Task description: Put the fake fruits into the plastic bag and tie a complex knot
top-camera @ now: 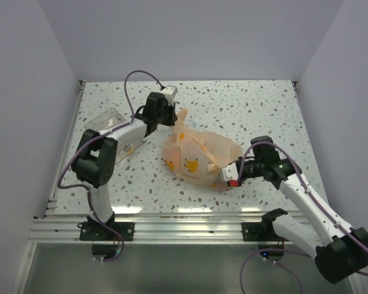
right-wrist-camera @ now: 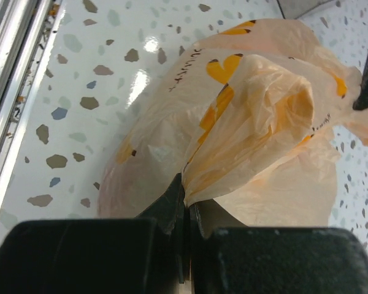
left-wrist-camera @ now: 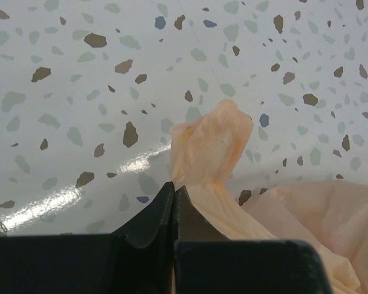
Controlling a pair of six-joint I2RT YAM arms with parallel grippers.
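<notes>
Peach-orange and crinkly, the bag (top-camera: 196,153) lies in a bulging heap near the middle of the speckled worktop (top-camera: 245,110), between the two arms. It is printed with yellow figures, and what fills it cannot be made out through the film.

The left claw (top-camera: 173,116) sits at the far left end of the bag, where a gathered strip of film rises from the heap. In the left wrist view this claw (left-wrist-camera: 173,187) has its jaws pressed together with no gap showing, pinching that strip. The bunched end of the bag (left-wrist-camera: 211,147) sticks out past the tips, with the worktop (left-wrist-camera: 80,92) behind it.

The right claw (top-camera: 226,173) is at the near right side of the bag, touching it. In the right wrist view its jaws are likewise closed tight, and the claw (right-wrist-camera: 185,193) grips a fold of the bag (right-wrist-camera: 257,104) that fans out beyond the tips, over the rounded body lying on the worktop (right-wrist-camera: 61,110).

A clear tray (top-camera: 104,120) rests on the left of the worktop, partly under the left arm and apart from the bag.
</notes>
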